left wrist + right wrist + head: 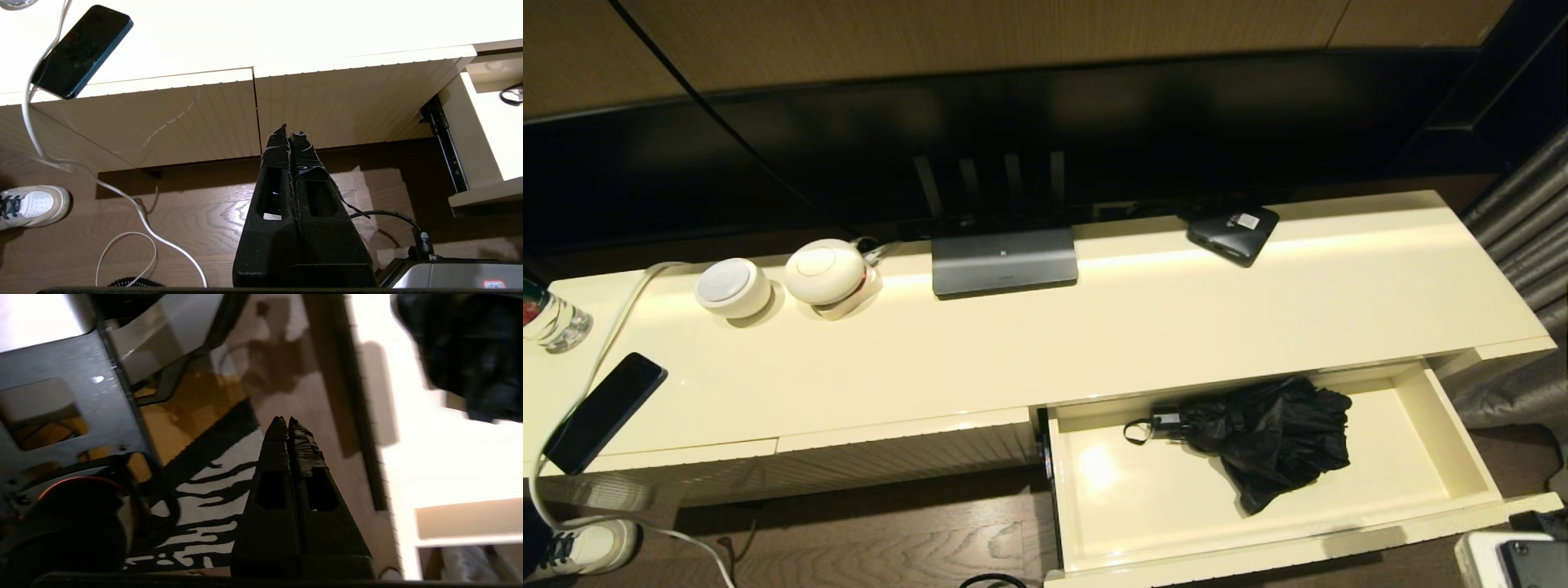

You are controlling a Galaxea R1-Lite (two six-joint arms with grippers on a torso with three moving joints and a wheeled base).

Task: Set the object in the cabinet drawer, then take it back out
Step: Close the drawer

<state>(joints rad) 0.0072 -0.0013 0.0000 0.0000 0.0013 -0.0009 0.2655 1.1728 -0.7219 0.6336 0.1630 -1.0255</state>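
The object, a black compact umbrella (pixel 1270 437), lies loose in the pulled-out cream cabinet drawer (pixel 1470 445), its handle and wrist loop pointing left. In the right wrist view the umbrella (pixel 466 351) shows as a dark mass on the bright drawer floor. My right gripper (pixel 284 421) is shut and empty, outside the drawer over the floor, apart from the umbrella. Low before the closed ribbed front panels hangs my left gripper (pixel 289 131), shut and empty. Only part of my right arm shows in the head view.
On the cabinet top (pixel 1176 327) stand a grey box (pixel 1005 261), a small black box with a white label (pixel 1232 231), two white round devices (pixel 780 282), a phone (pixel 605 411) and a white cable. A white shoe (pixel 34 204) rests on the wooden floor.
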